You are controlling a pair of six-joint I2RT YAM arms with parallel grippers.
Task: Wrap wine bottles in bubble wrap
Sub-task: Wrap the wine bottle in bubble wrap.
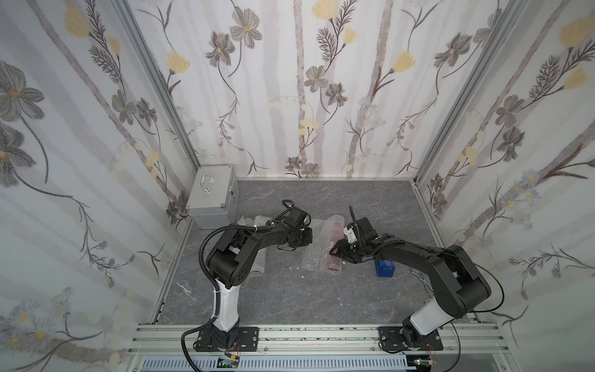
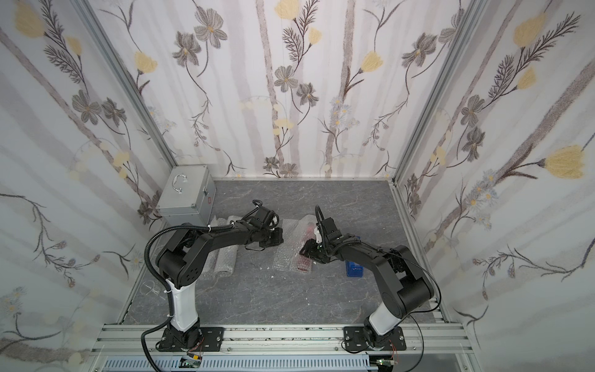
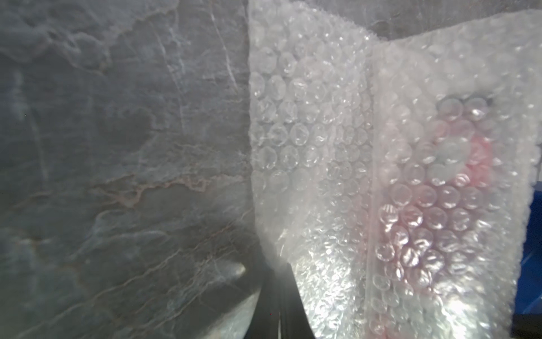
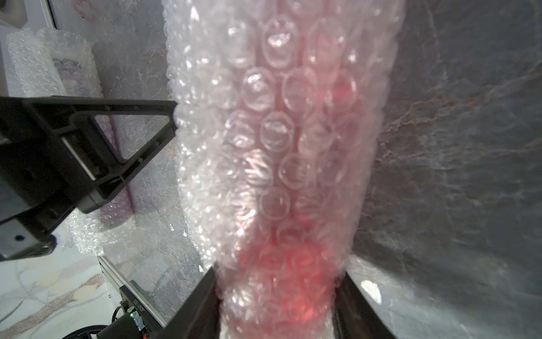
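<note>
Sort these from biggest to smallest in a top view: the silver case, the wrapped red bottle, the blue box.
1. Case
2. Wrapped bottle
3. Blue box. The right arm hides part of it, so it may be bigger than it looks.

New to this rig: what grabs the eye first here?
The wrapped red-pink bottle lying mid-table, with the right gripper half open around it. Beside it, the left gripper is shut on the loose flap of bubble wrap. Further off, a silver case sits in the far left corner and a blue tape dispenser lies by the right arm.
</note>
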